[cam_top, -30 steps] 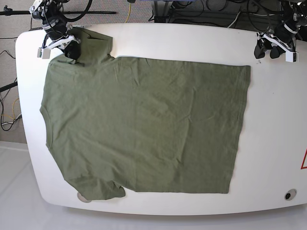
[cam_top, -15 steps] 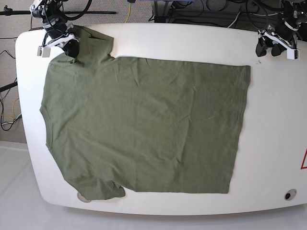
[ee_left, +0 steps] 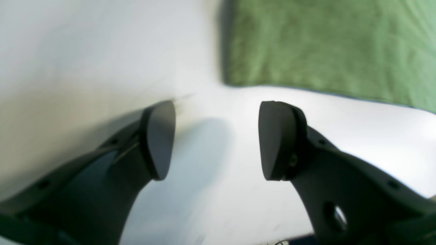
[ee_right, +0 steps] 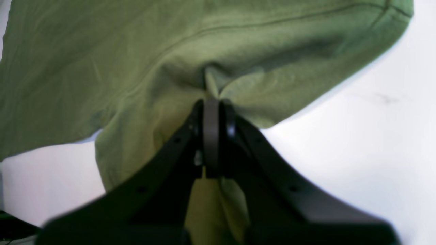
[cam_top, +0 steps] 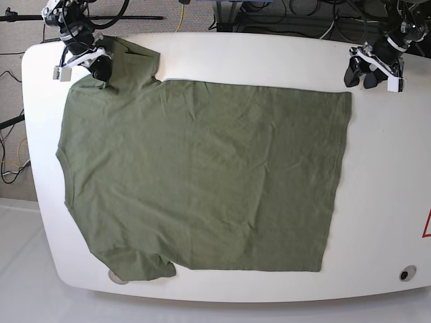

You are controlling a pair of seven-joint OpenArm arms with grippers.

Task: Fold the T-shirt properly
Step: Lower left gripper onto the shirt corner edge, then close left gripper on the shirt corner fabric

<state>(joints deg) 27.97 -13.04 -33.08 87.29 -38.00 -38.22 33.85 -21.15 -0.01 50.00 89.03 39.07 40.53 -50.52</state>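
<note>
The base view looks straight down from high above on the whole table (cam_top: 222, 50). Each wrist view sits close behind its own fingers, facing low across the tabletop. All three share the T-shirt (cam_top: 202, 175): far-left sleeve, far-right corner.

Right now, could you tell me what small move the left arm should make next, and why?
Probably bring the open left pincer down to the T-shirt's far-right hem corner and pinch it. The right pincer already grips the sleeve, while the left one hangs over bare table beside the cloth.
</note>
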